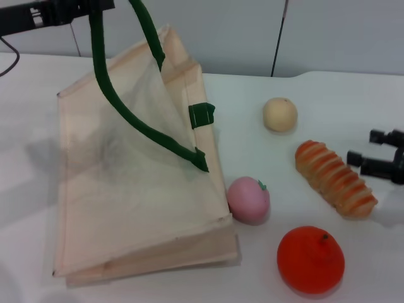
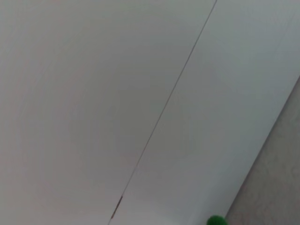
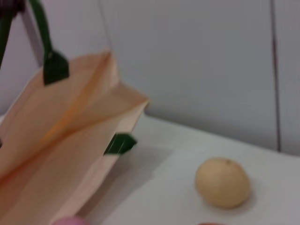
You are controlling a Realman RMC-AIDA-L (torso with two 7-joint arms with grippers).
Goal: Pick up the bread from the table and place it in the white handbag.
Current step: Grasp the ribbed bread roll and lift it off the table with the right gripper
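Bread, striped orange-tan ridged toy loaf (image 1: 336,179), lies on white bench (image 1: 353,95) just beside spread, empty right gripper (image 1: 372,156) fingers. Left gripper (image 1: 63,9) hoists cream fabric handbag (image 1: 126,189) by green handle; finger state unclear. Risk: nudged loaf rolling toward orange sphere (image 1: 310,259).

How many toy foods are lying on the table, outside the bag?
4. The beige ball lies farthest back, the bread near the right gripper, the pink fruit against the bag, the orange nearest. The bag may hide others.
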